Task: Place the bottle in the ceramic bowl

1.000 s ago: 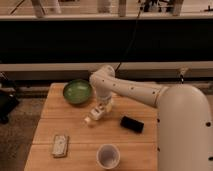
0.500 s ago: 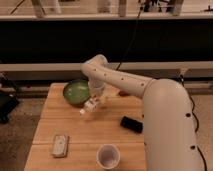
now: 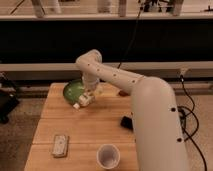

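Observation:
The green ceramic bowl [image 3: 73, 90] sits at the back left of the wooden table [image 3: 90, 125]. My gripper [image 3: 88, 96] hangs from the white arm just to the right of the bowl, at its near rim. It is shut on the small white bottle [image 3: 83, 101], which lies tilted in the fingers with its cap end pointing down and left, above the table and touching or just over the bowl's edge. The arm hides the right part of the bowl.
A white paper cup [image 3: 108, 155] stands near the table's front edge. A flat packet [image 3: 60, 145] lies at the front left. A dark object [image 3: 126, 122] lies at the right, partly behind my arm. A small reddish thing [image 3: 122, 93] sits at the back.
My gripper has carried the bottle left and back across the table, from the middle to the bowl's right rim.

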Tool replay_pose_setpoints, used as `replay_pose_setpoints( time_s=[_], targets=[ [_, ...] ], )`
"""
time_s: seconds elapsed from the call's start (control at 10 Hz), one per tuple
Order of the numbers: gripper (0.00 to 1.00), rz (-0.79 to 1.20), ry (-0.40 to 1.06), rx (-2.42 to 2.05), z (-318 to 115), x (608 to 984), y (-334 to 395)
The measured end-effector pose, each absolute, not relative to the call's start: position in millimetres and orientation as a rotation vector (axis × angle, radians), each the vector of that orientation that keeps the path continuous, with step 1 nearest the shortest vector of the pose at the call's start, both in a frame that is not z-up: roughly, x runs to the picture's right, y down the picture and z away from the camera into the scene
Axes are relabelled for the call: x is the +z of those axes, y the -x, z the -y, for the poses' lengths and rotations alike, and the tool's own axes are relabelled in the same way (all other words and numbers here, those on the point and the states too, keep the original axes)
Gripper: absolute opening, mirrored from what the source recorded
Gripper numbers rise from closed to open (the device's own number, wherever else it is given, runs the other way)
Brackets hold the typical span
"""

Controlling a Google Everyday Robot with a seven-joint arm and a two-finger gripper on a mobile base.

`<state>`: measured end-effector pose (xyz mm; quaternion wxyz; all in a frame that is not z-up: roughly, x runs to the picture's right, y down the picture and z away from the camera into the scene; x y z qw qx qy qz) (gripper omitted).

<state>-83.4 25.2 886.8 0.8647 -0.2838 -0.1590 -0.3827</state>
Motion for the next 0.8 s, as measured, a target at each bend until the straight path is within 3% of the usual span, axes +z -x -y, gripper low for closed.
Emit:
replay_pose_setpoints(
  time_s=[0.6,0.8],
  targets=[
    [0.02,0.344,0.554,-0.818,9.6,921.2,124.1],
    [0.21,0.352,0.552,-0.833,7.5,925.8,140.0]
  ],
)
